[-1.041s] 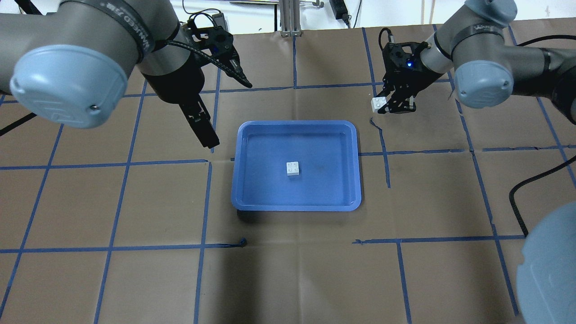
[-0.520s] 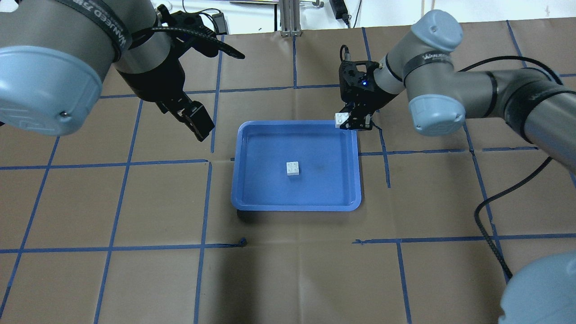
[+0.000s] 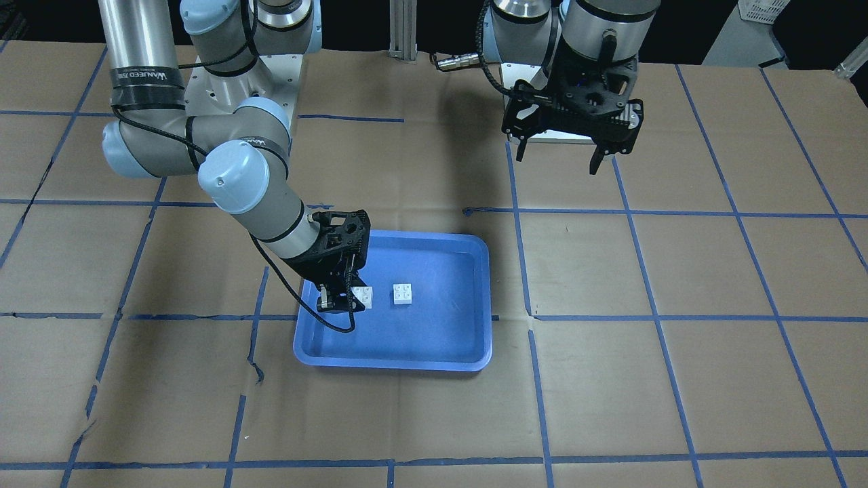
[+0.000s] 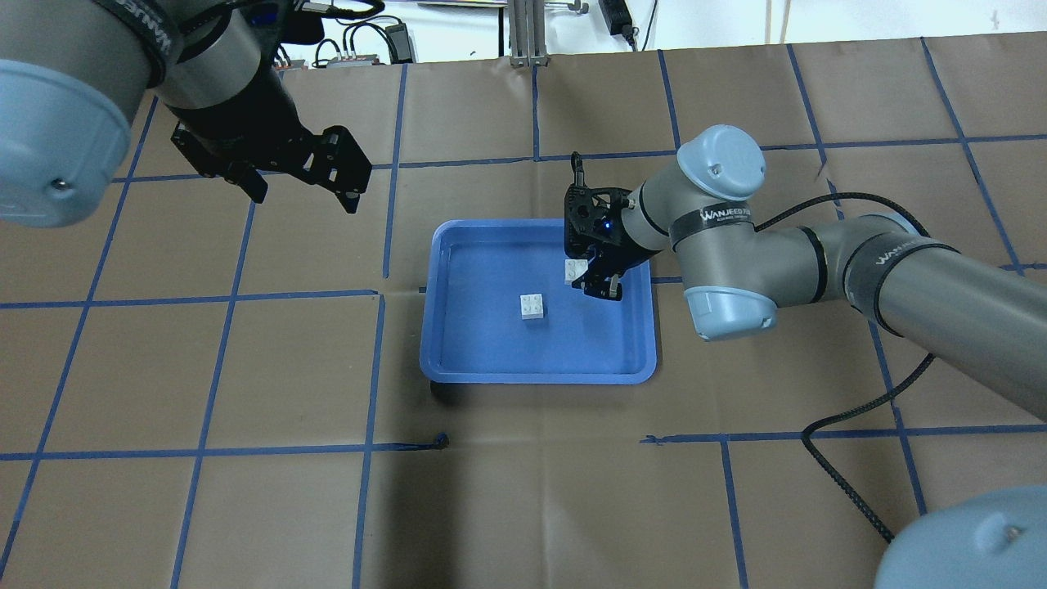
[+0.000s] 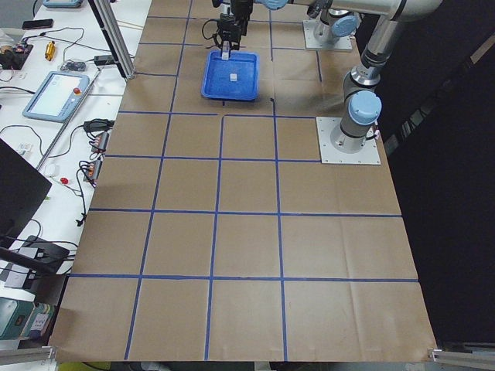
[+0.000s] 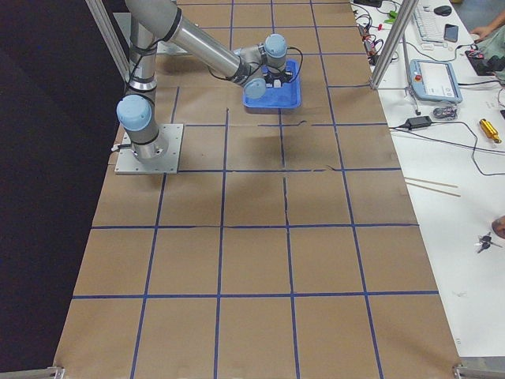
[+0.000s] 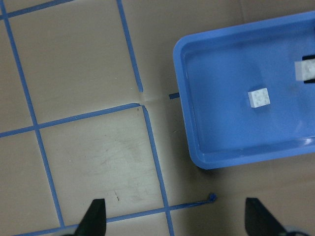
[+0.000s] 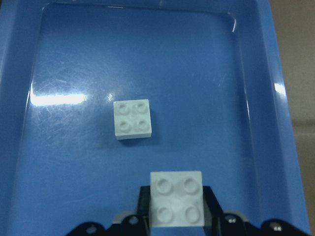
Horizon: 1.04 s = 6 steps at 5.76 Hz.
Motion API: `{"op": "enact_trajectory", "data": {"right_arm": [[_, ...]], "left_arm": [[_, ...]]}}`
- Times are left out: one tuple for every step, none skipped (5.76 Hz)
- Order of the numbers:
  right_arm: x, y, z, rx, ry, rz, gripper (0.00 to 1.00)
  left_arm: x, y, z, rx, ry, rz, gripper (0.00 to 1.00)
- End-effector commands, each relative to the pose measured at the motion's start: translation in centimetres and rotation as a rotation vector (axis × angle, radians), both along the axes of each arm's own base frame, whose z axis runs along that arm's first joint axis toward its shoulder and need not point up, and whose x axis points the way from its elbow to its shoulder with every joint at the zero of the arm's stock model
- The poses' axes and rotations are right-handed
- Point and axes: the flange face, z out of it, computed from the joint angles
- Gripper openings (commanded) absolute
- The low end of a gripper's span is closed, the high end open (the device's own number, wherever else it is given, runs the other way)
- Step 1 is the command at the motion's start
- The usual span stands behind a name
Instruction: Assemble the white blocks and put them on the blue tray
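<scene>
One block [image 4: 533,305] sits studs-up in the middle of the tray [image 4: 540,378], loose. Just right of it and a little farther, the right gripper [image 4: 587,278] hangs over the tray, clenched on the second block [image 8: 176,197], studs up too. Both are square, edges nearly parallel. So the target lies left and nearer from that pincer — the right arm is closest. Far left, the left gripper [image 3: 559,163] gapes empty above the table. Two blocks, one tray.

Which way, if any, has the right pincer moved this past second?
Yes. Overhead, the right pincer, holding a white block, went left from outside the blue tray to above its floor.
</scene>
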Motion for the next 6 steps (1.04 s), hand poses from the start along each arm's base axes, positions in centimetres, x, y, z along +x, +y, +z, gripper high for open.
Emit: {"op": "enact_trajectory", "data": {"right_arm": [[0.1, 0.5, -2.2, -0.003, -0.002, 0.000, 0.22], [1.2, 1.0, -3.2, 0.013, -0.002, 0.018, 0.22], [2.8, 1.7, -3.3, 0.016, -0.006, 0.017, 0.22], [2.9, 1.7, -3.6, 0.020, -0.006, 0.017, 0.22], [3.0, 1.8, -3.8, 0.027, -0.007, 0.006, 0.22], [3.0, 1.7, -3.7, 0.027, -0.013, -0.020, 0.22]], "left_arm": [[1.4, -0.2, -0.1, -0.036, 0.009, 0.067, 0.99], [2.5, -0.6, -0.6, -0.027, 0.009, 0.082, 0.99], [2.7, -0.6, -0.7, -0.023, 0.010, 0.083, 0.99], [2.7, -0.7, -0.7, -0.022, 0.007, 0.081, 0.99], [2.8, -0.7, -0.7, -0.023, 0.008, 0.081, 0.99], [2.8, -0.7, -0.7, -0.022, 0.008, 0.081, 0.99]]}}
